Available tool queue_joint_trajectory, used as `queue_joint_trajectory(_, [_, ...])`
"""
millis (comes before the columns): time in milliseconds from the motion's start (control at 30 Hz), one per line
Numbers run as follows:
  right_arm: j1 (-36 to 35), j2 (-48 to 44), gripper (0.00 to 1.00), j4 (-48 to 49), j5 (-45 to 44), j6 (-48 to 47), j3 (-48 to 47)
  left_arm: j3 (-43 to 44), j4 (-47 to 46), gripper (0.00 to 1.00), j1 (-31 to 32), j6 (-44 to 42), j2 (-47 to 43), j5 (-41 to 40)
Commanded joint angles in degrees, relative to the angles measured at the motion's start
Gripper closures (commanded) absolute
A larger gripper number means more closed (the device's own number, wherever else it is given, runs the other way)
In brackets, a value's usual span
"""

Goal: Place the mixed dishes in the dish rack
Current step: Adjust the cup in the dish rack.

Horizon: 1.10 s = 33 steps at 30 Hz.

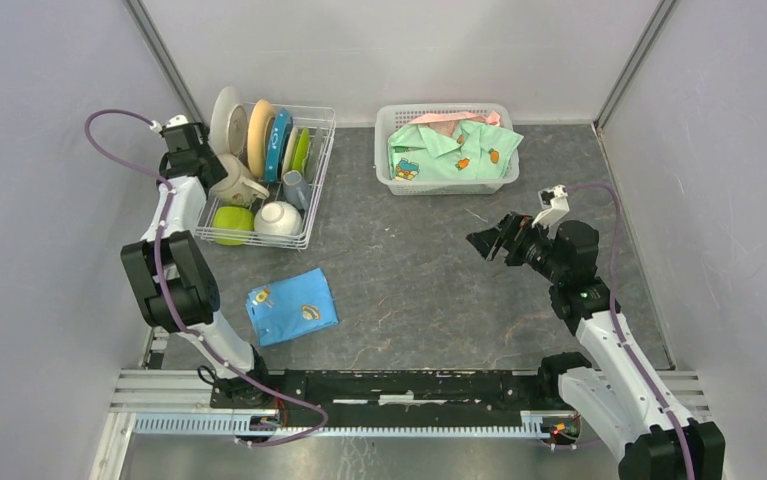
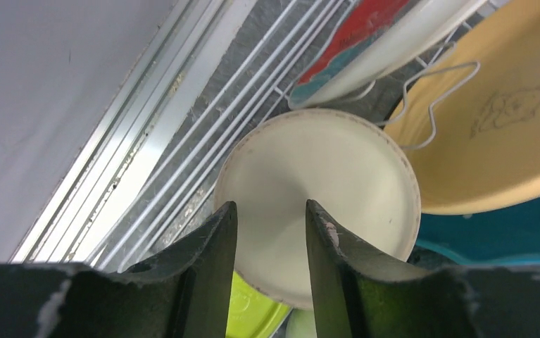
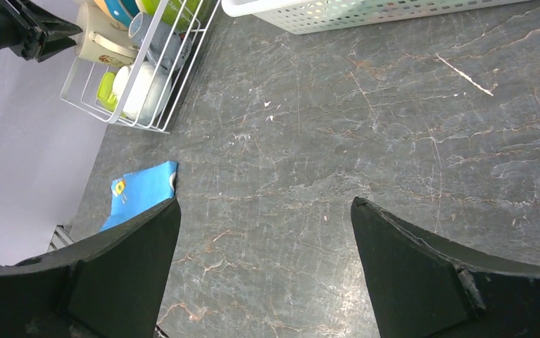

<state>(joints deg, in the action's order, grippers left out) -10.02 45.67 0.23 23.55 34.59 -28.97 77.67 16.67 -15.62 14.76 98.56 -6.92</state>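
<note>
Both spread and empty, the left end effector point(image 2: 270, 204) hovers over a round cream dish point(image 2: 337, 162) in the white wire dish rack point(image 1: 325, 150), the right end effector point(image 3: 265, 201) idles; loading seems not quite finished, so adjusting the dishes comes next.

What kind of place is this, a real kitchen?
Probably a robot test cell, not a kitchen: plain grey wall panels enclose a stone-look table, two arms are bolted to a metal rail, and the dish rack seems a prop.

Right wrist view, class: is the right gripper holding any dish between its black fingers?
No: the right gripper stands wide open above the dark marbled tabletop, with nothing between its jaws.
</note>
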Motion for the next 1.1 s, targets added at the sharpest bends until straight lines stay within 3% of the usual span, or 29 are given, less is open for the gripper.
queue_joint_trajectory(0, [-0.4,-1.2,0.02,-0.1,-0.6,-1.8,-1.8,2.3,-1.4,0.54,0.1,4.4,2.1,-3.1])
queue_joint_trajectory(300, [-0.5,-0.7,0.02,1.8,-0.4,-0.8,-0.6,4.9,-1.5,0.45,0.2,1.2,-0.4,0.4])
queue_joint_trajectory(633, [-0.6,-0.6,0.02,1.5,-0.6,-1.1,-0.8,5.5,-2.6,0.47,0.9,-0.2,4.4,5.1])
queue_joint_trajectory(900, [-0.6,-0.8,0.02,1.4,-0.7,-0.9,-0.7,7.3,-1.1,0.46,1.1,-0.6,1.0,1.4])
queue_joint_trajectory(1067, [-0.6,-1.0,0.02,1.5,-0.8,-0.6,-0.3,9.4,-3.3,0.43,2.4,-2.5,-1.5,5.2])
